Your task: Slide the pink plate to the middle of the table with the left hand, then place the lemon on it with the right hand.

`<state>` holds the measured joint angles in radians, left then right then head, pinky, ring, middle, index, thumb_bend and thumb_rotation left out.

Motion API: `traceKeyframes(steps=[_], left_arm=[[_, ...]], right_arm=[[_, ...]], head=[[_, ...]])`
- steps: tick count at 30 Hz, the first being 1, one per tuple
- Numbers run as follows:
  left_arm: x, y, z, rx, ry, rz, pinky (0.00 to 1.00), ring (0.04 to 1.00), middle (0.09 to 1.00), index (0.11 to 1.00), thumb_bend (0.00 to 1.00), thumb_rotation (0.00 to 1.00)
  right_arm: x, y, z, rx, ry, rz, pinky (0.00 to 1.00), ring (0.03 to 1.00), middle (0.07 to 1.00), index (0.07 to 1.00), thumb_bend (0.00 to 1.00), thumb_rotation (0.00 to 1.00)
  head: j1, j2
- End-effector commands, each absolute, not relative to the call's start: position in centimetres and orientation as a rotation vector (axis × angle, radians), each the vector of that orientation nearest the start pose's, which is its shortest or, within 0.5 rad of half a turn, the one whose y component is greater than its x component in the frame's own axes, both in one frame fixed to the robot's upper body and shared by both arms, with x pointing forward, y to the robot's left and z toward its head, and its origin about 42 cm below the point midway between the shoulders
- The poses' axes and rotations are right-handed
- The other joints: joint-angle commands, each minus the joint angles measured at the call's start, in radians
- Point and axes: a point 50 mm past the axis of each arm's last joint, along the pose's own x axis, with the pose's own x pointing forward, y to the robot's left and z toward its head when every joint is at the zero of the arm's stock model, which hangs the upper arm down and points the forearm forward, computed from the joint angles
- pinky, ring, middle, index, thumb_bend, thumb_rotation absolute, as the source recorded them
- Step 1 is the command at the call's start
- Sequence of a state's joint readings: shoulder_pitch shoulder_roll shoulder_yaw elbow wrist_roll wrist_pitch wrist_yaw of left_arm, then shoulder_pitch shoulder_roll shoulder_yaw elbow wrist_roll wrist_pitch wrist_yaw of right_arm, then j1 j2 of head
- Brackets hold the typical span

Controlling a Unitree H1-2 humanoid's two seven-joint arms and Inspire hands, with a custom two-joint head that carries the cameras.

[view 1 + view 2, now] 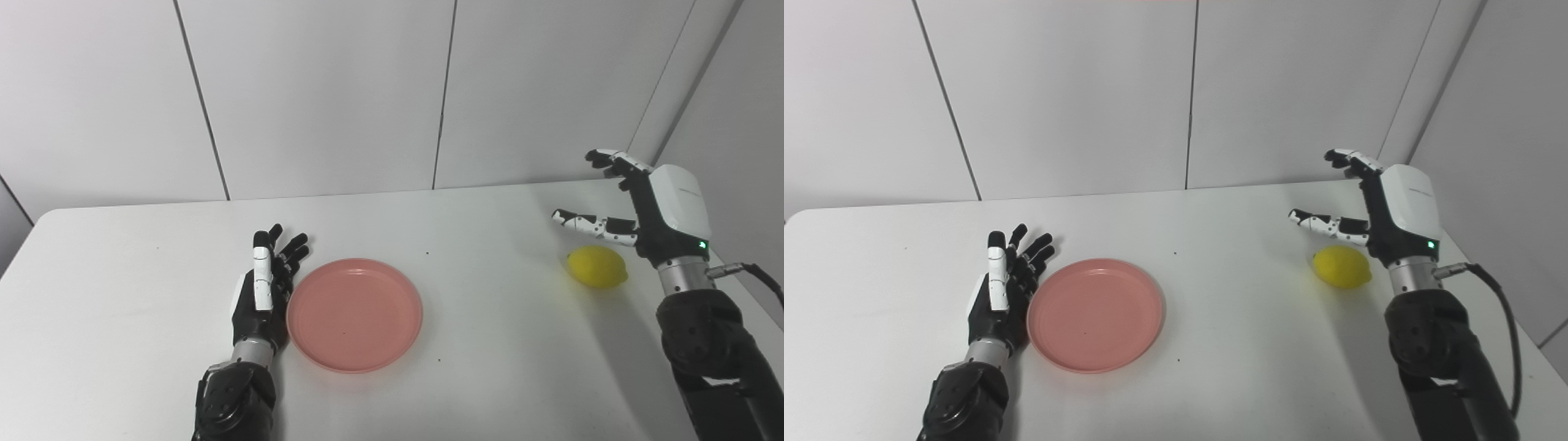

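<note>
A round pink plate (354,313) lies flat on the white table (478,367), a little left of the table's middle. My left hand (264,288) rests open right beside the plate's left rim, fingers stretched out away from me, touching or nearly touching the rim. A yellow lemon (596,266) sits on the table at the right. My right hand (637,208) hovers open above and just behind the lemon, fingers spread and pointing left, holding nothing.
The table's back edge meets a white panelled wall (318,92). The right table edge runs close beside my right arm, where a black cable (1500,306) loops off the wrist.
</note>
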<state>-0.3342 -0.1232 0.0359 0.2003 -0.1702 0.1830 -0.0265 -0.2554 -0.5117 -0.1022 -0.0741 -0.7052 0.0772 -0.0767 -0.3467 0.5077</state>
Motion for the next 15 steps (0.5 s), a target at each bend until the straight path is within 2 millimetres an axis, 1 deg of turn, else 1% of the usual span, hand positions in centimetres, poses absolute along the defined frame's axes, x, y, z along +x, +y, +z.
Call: traceKeyframes(steps=[1, 3, 4, 7, 11, 12, 15], left_arm=[[37.3, 13.9, 11.5, -0.293, 0.189, -0.140, 1.00, 0.889, 0.849, 0.969, 0.76, 0.99], [37.3, 13.9, 11.5, -0.292, 0.194, -0.141, 1.00, 0.891, 0.851, 0.973, 0.75, 0.99], [37.3, 14.0, 11.5, -0.291, 0.196, -0.141, 1.00, 0.891, 0.850, 0.974, 0.75, 1.00], [37.3, 14.0, 11.6, -0.291, 0.202, -0.140, 1.00, 0.889, 0.848, 0.974, 0.74, 1.00], [37.3, 13.9, 11.7, -0.290, 0.196, -0.142, 1.00, 0.892, 0.848, 0.974, 0.74, 1.00], [37.3, 13.8, 11.7, -0.290, 0.197, -0.143, 1.00, 0.889, 0.846, 0.975, 0.75, 0.99], [37.2, 13.8, 11.8, -0.286, 0.196, -0.148, 1.00, 0.890, 0.844, 0.977, 0.75, 1.00]], right_arm=[[35.2, -38.7, 26.3, -1.277, -0.311, -0.357, 0.58, 0.648, 0.692, 0.714, 0.89, 0.56], [35.4, -39.2, 25.7, -1.322, -0.283, -0.353, 0.58, 0.632, 0.677, 0.712, 0.90, 0.56], [35.4, -39.4, 25.4, -1.335, -0.270, -0.351, 0.56, 0.617, 0.664, 0.707, 0.90, 0.56], [35.5, -40.0, 24.3, -1.362, -0.221, -0.339, 0.54, 0.605, 0.659, 0.701, 0.93, 0.53], [35.5, -40.8, 22.7, -1.349, -0.154, -0.332, 0.57, 0.630, 0.674, 0.702, 0.95, 0.55], [35.5, -40.9, 22.4, -1.349, -0.146, -0.331, 0.55, 0.619, 0.667, 0.695, 0.95, 0.53], [35.4, -41.2, 21.3, -1.347, -0.118, -0.326, 0.54, 0.619, 0.666, 0.697, 0.94, 0.52]], head=[[0.000, 0.002], [-0.001, 0.003], [-0.003, 0.004], [-0.002, 0.004], [0.000, 0.006], [0.000, 0.006], [0.000, 0.006]])
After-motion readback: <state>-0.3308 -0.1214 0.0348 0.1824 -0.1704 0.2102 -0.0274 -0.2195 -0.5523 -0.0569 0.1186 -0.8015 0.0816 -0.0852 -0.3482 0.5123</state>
